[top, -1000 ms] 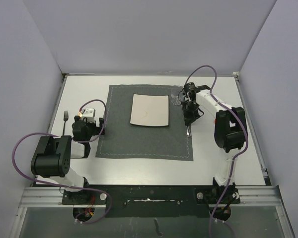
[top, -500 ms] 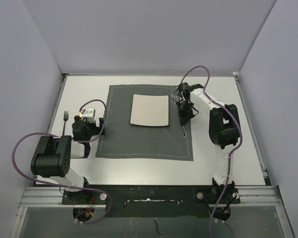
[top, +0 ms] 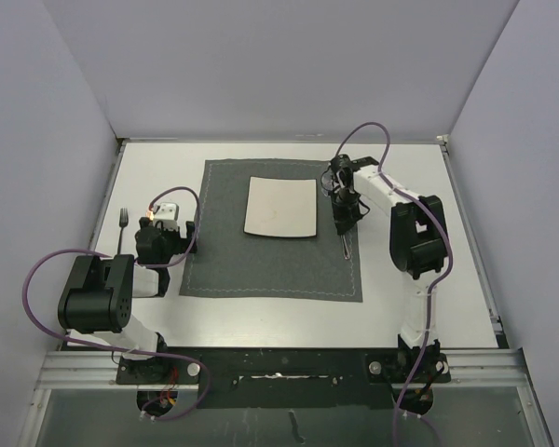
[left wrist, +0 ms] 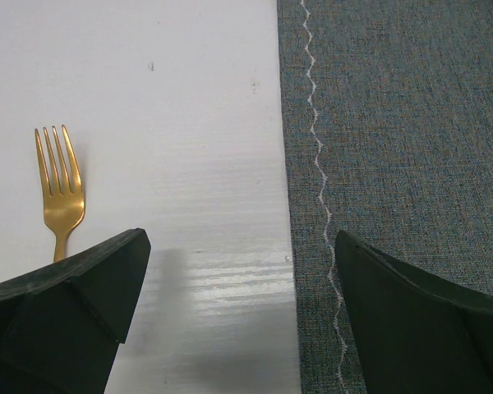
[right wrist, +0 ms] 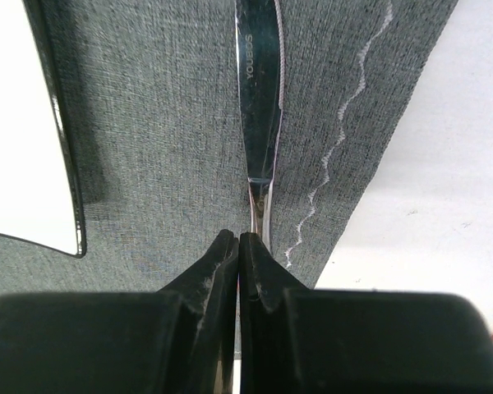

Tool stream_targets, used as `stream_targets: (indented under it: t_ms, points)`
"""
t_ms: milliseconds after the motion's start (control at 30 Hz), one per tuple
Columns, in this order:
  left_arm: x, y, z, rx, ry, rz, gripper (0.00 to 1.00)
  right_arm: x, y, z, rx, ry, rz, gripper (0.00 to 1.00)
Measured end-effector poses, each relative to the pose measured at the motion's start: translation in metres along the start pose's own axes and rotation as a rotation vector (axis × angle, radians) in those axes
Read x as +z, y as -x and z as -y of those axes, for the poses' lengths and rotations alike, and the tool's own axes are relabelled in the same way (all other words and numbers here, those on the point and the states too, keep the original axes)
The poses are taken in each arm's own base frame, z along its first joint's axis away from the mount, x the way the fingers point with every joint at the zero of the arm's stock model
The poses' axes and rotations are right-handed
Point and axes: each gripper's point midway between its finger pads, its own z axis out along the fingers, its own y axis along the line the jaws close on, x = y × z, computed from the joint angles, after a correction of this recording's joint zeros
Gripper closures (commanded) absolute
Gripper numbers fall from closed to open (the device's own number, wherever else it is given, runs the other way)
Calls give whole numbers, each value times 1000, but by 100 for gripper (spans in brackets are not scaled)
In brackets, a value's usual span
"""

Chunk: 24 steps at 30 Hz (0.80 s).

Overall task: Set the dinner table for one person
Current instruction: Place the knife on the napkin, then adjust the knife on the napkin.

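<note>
The table sits rigid beneath everything, and we take hold of nothing on it. Our right tool is clamped on the knife by its thin, slick, stiff handle, over the mat. The left tool gapes near the fork. A second ago the knife was nearer the mat's right edge.

Bright, even, diffuse from overhead; soft, faint shadows only. Streaky glare on the dinner table in left wrist view. Blurs left fingers, renders placemat weave sharp. Glints along knife blade.
</note>
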Motion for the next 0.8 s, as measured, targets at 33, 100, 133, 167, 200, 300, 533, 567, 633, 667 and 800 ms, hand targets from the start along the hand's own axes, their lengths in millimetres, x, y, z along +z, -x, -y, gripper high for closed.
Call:
stream_targets:
  t_ms: [33, 100, 133, 167, 200, 300, 533, 567, 633, 667, 800]
  points:
    - [0, 0, 0, 0, 0, 0, 2, 1, -1, 0, -2, -4, -2, 100]
    - [0, 0, 0, 0, 0, 0, 2, 4, -5, 2, -4, -15, -13, 97]
    - [0, 0, 0, 0, 0, 0, 2, 5, -7, 4, -5, -23, -19, 93]
    - [0, 0, 0, 0, 0, 0, 2, 6, -9, 5, -5, -28, -23, 90]
    - [0, 0, 0, 0, 0, 0, 2, 6, -9, 6, -6, -34, -24, 87]
    - [0, 0, 0, 0, 0, 0, 2, 6, -8, 10, -13, -51, -20, 83]
    - [0, 0, 0, 0, 0, 0, 2, 6, -8, 13, -28, -65, -17, 77]
    - [0, 0, 0, 0, 0, 0, 2, 6, -8, 13, -29, -66, -16, 76]
    - [0, 0, 0, 0, 0, 0, 2, 6, -8, 13, -31, -67, -16, 76]
    - [0, 0, 0, 0, 0, 0, 2, 7, -8, 13, -31, -67, -17, 76]
    - [0, 0, 0, 0, 0, 0, 2, 8, -9, 14, -33, -68, -20, 75]
